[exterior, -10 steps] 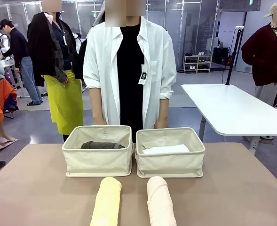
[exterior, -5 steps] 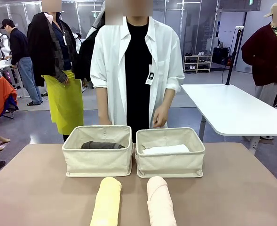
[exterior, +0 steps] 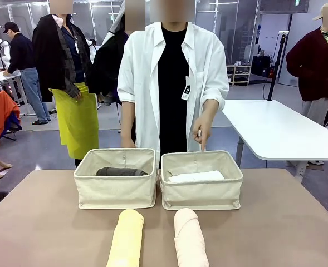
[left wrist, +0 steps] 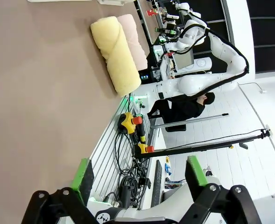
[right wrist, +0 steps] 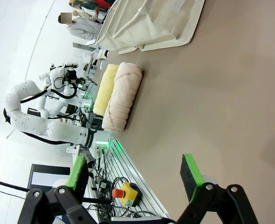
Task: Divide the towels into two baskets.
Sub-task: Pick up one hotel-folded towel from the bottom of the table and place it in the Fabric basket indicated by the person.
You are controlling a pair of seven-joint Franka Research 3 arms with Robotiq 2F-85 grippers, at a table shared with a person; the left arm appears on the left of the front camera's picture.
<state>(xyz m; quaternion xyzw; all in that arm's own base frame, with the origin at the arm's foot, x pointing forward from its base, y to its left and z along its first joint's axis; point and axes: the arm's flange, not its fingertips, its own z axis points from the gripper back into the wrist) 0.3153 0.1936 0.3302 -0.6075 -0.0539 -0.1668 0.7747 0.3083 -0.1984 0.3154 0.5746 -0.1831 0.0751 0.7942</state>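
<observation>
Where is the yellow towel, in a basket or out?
Out. The yellow towel lies rolled on the table, in front of the left basket, beside the pink towel.

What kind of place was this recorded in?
Most likely a robotics lab or data-collection hall: a yellow emergency-stop box and loose cables sit at the edge of the table, and a white work table stands on open floor beyond.
</observation>
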